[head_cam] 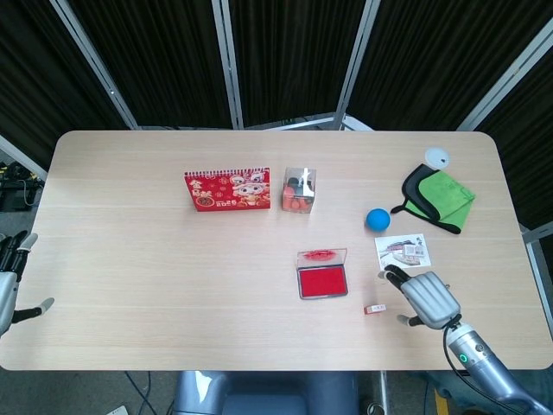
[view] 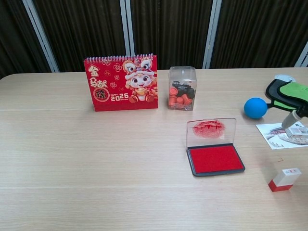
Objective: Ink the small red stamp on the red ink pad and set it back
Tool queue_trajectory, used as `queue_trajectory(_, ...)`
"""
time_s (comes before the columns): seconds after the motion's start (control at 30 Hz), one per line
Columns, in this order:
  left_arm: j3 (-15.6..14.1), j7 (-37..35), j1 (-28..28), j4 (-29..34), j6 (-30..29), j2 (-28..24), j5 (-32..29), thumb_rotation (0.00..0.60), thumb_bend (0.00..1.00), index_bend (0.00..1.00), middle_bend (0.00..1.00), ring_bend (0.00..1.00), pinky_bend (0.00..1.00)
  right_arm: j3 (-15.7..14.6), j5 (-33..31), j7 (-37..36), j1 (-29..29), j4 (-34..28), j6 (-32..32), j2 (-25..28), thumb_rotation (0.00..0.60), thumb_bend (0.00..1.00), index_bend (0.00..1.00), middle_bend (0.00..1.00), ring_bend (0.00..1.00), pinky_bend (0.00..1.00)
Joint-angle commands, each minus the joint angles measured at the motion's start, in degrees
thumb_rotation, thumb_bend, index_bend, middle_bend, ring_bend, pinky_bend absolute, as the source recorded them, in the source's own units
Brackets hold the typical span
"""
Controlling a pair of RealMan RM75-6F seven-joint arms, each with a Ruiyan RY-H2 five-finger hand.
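The small red stamp (head_cam: 375,309) (view: 284,179) stands upright on the table, right of the ink pad. The red ink pad (head_cam: 322,280) (view: 215,159) sits open with its clear lid (view: 211,132) standing up behind it. My right hand (head_cam: 425,297) hovers just right of the stamp, fingers spread, holding nothing; only a fingertip of the right hand (view: 294,117) shows in the chest view. My left hand (head_cam: 10,281) stays at the table's left edge, fingers apart and empty.
A blue ball (head_cam: 377,219) (view: 254,108) lies beyond the pad. A photo card (head_cam: 402,252), green-black cloth (head_cam: 437,198), white disc (head_cam: 436,157), clear box of orange pieces (head_cam: 299,189) and red desk calendar (head_cam: 228,189) stand around.
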State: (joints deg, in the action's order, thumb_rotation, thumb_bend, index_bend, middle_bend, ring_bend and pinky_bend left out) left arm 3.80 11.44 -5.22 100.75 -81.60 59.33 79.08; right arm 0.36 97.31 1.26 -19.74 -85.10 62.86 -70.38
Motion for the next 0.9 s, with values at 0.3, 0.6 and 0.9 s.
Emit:
queue_trajectory(0.3, 0.2, 1.9, -0.5, -0.2, 0.6, 1.0, -1.6, 0.600, 0.00, 0.00, 0.00, 0.00, 0.00, -0.6, -0.4, 0.4, -2.9, 3.9, -3.2, -4.6, 0.600, 0.15, 0.37, 0.36, 0.73, 1.00)
queue_trajectory(0.6, 0.0, 2.1, -0.6, -0.1, 0.6, 1.0, -1.5, 0.600, 0.00, 0.00, 0.00, 0.00, 0.00, -1.0, -2.5, 1.6, -3.6, 5.2, -4.8, -7.1, 0.600, 0.22, 0.41, 0.41, 0.73, 1.00)
queue_trajectory(0.9, -0.2, 2.3, -0.6, 0.0, 0.4, 1.0, -1.4, 0.600, 0.00, 0.00, 0.00, 0.00, 0.00, -1.6, -4.2, 2.2, -4.0, 5.9, -5.9, -8.5, 0.600, 0.24, 0.42, 0.45, 0.73, 1.00)
